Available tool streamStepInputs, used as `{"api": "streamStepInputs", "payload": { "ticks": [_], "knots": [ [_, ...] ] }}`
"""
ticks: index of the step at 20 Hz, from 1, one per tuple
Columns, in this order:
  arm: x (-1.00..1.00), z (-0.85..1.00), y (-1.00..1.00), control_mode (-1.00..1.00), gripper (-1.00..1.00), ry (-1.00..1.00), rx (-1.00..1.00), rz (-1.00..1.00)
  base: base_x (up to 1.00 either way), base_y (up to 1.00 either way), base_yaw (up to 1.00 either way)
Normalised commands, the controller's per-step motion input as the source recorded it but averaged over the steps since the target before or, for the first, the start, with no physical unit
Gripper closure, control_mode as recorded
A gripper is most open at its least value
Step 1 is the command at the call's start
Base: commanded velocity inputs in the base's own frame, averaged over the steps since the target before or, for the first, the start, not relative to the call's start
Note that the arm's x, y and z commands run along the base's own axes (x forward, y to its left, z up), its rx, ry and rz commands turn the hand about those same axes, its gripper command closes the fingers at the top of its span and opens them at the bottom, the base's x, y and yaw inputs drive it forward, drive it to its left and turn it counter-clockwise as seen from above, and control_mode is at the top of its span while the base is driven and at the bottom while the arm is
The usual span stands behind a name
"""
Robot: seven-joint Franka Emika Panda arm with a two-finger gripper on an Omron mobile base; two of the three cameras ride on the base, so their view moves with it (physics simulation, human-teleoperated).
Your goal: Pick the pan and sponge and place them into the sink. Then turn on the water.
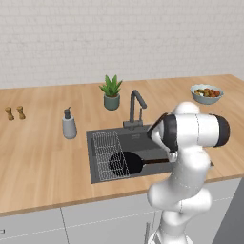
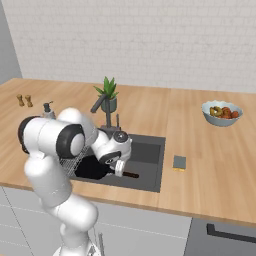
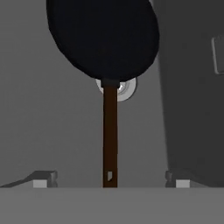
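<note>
Black round pan (image 3: pixel 103 37) with thin brown handle lies in sink (image 1: pixel 143 143); jaws wide apart.

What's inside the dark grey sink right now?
In the dark grey sink: a round black frying pan partly under the wire grid rack. It half-covers the steel drain; the floor beneath is hidden.

Matt black pan (image 3: pixel 103 37), prob. wood counter (image 1: pixel 43 157).
</note>
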Motion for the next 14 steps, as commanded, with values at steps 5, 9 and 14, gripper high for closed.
{"api": "streamStepInputs", "payload": {
  "ticks": [5,9,14],
  "knots": [
    [0.04,1.00,-0.29,-1.00,-1.00,0.12,0.00,-0.01,0.00,0.00,0.00],
    [0.36,1.00,-0.16,-1.00,-1.00,0.17,0.01,0.00,0.00,0.00,0.00],
    [0.15,1.00,-0.12,-1.00,-1.00,0.14,0.05,0.00,0.00,0.00,0.00]
  ]
}}
